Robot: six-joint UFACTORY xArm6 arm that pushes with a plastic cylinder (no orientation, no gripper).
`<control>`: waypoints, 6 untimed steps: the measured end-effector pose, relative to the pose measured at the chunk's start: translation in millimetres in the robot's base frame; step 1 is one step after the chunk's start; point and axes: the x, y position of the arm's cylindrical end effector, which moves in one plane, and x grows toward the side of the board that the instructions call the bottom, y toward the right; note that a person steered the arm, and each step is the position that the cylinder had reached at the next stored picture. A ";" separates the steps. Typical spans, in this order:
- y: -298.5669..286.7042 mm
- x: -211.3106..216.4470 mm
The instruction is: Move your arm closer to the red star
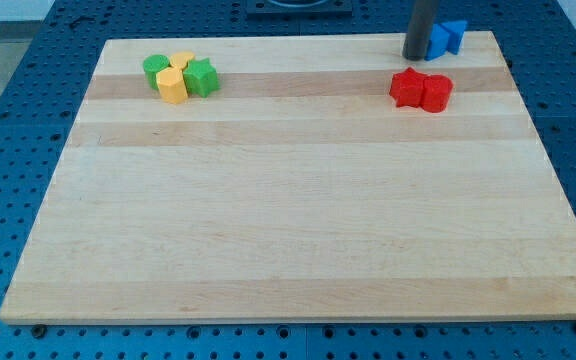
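Just above the red star [406, 87], my tip [414, 56] is beside the nearer of 2 blue blocks [445, 37].

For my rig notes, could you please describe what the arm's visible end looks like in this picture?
Only a straight, dark grey cylindrical rod shows, smooth and matte, entering from the view's top. My tip ends flat and plain. No cables, markings or claw are visible; the rest of the arm is out of frame.

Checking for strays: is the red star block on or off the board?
On: the red star block lies on the wooden board.

blue blocks [447, 37], green and yellow cluster [180, 76], wooden board [298, 230]
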 end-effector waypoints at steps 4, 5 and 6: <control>-86.5 78.2; -64.0 90.1; -34.9 93.9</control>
